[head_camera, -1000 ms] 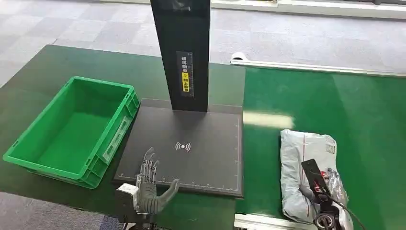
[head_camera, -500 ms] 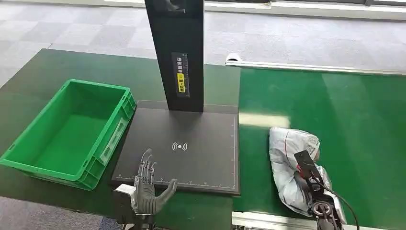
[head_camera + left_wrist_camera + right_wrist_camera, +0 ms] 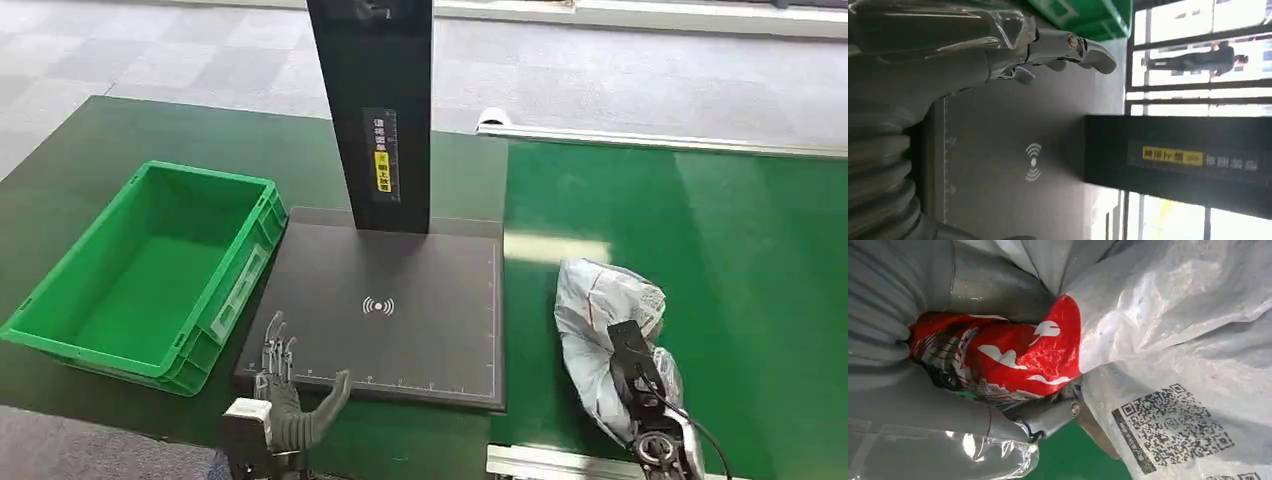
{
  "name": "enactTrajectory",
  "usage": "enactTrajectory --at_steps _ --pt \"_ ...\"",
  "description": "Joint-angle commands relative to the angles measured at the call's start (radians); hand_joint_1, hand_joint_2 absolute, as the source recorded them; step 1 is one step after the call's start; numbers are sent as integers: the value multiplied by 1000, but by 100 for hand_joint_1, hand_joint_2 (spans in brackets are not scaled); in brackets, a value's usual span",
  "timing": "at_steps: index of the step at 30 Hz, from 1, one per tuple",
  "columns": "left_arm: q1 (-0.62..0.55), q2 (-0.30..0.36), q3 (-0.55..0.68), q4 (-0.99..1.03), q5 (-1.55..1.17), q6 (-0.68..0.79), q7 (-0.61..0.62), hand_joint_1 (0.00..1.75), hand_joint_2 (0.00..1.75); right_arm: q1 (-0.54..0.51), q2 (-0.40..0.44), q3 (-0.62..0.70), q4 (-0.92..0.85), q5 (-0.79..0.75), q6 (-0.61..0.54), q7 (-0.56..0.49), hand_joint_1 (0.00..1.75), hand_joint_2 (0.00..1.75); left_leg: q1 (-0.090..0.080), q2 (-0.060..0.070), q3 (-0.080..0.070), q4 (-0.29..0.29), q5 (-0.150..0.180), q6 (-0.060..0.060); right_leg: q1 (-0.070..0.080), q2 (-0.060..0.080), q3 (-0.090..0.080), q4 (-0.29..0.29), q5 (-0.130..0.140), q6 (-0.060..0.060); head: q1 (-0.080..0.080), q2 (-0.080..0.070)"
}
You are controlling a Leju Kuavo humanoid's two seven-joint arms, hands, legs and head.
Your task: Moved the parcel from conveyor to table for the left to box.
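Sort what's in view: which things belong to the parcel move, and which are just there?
Job:
parcel, gripped by right hand
conveyor
table
green crate
left hand, empty

Bystanders:
black scanner pad
black post

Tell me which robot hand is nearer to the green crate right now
The left. The left robot hand hovers open at the black scanner pad's near corner, right beside the green crate. The right robot hand grips the grey parcel on the conveyor, far across.
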Motion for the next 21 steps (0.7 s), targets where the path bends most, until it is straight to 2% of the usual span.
enactTrajectory --at_steps 1,12,13,14,15,18,21 --pt "78 -43 115 -65 -82 11 -2 0 175 92 49 23 -355 -16 -93 -39 175 175 -1 0 -2 0 -1 1 -1 0 -3 1 -1 0 0 0" --pt "78 -43 115 -65 -82 11 -2 0 175 92 49 23 -355 -16 -93 -39 175 175 -1 -2 -2 -1 0 0 -1 -2 -2 0 -2 1 0 0" --pt "83 -57 136 -76 -101 11 -2 0 175 97 51 20 -358 -26 -128 -74 175 175 -1 -2 -2 -1 0 0 -1 -2 -2 -1 -2 0 0 0" --pt "98 -81 171 -96 -128 11 -2 0 175 109 54 21 -391 -30 -190 -125 175 175 -1 -2 -2 -1 0 0 0 -2 -2 -1 -2 1 0 0" --pt "104 -91 182 -101 -126 11 -2 0 175 131 51 27 -436 -24 -216 -129 175 175 0 -2 -2 0 0 0 0 -2 -2 0 -2 1 0 0" --pt "125 -125 228 -122 -151 11 -2 0 175 219 62 25 -593 -44 -262 -132 175 175 -1 -4 -4 0 0 0 -1 -4 -3 0 -3 1 0 0" --pt "126 -142 247 -122 -161 11 -2 0 175 265 76 19 -644 -50 -285 -140 175 175 0 -5 -3 0 -1 0 0 -5 -2 0 -4 0 0 0"
